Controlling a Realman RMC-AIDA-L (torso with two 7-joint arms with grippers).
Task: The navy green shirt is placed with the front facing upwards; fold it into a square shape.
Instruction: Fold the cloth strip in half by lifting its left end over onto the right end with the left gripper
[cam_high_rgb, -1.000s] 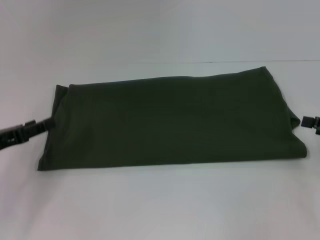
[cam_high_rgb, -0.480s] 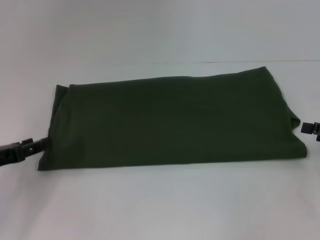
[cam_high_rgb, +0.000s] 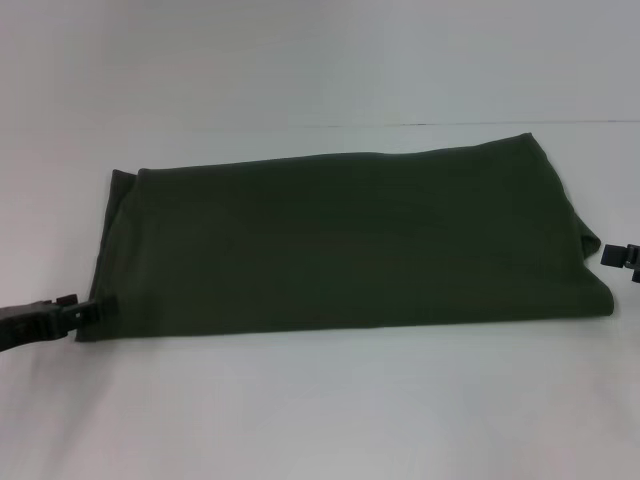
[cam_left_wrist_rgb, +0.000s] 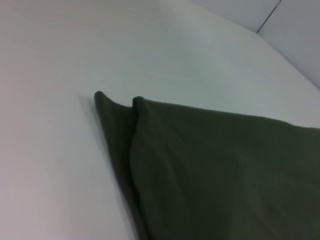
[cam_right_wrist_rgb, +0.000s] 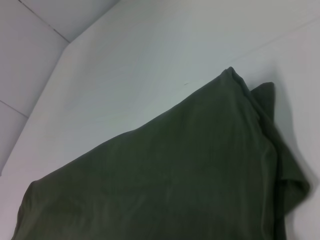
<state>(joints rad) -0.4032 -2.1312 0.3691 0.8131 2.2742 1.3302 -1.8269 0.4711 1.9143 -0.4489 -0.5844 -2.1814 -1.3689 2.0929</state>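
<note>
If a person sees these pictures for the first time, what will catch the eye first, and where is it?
First comes the navy green shirt, already folded into a long dark band lying flat across the middle of the white table, with no lettering showing. Next is the left tool, low at the shirt's near left corner. The right tool sits just off the shirt's right end, at the edge of the head view.

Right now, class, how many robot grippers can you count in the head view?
2. The left gripper sits at the navy green shirt's near-left corner; the right gripper is at the frame's right edge, just off the shirt's right end and partly cut off.
</note>
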